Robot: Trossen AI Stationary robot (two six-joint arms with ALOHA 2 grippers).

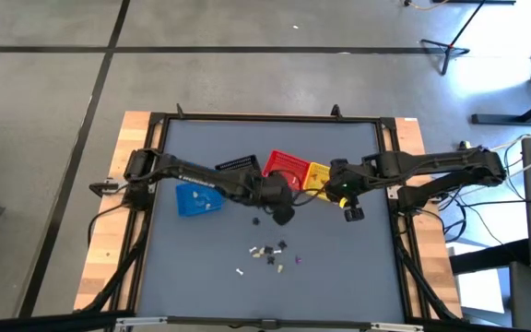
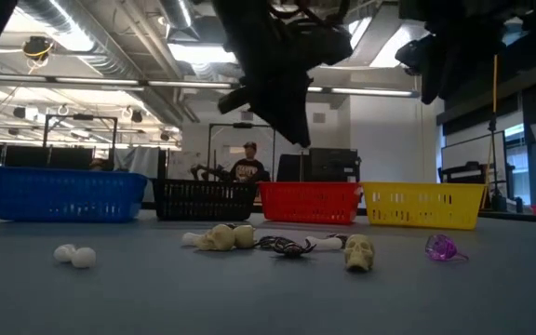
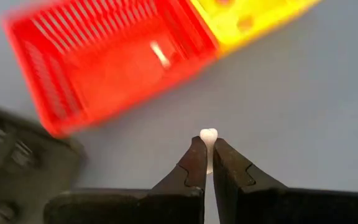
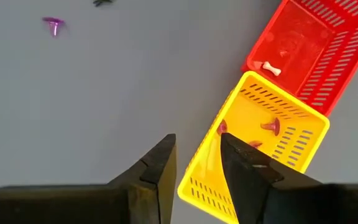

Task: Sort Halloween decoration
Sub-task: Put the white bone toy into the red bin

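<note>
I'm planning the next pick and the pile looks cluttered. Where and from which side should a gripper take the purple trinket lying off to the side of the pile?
The purple trinket lies apart from the skull and the dark spider, so a straight descent from above looks safest. It seems to have a round bulb and a thin stem resting on the table; closing the fingers across the bulb probably gives the most to hold.

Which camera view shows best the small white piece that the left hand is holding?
The left wrist view: the white piece sits pinched between the left hand's fingertips, before the red basket. The other views do not show it clearly.
</note>
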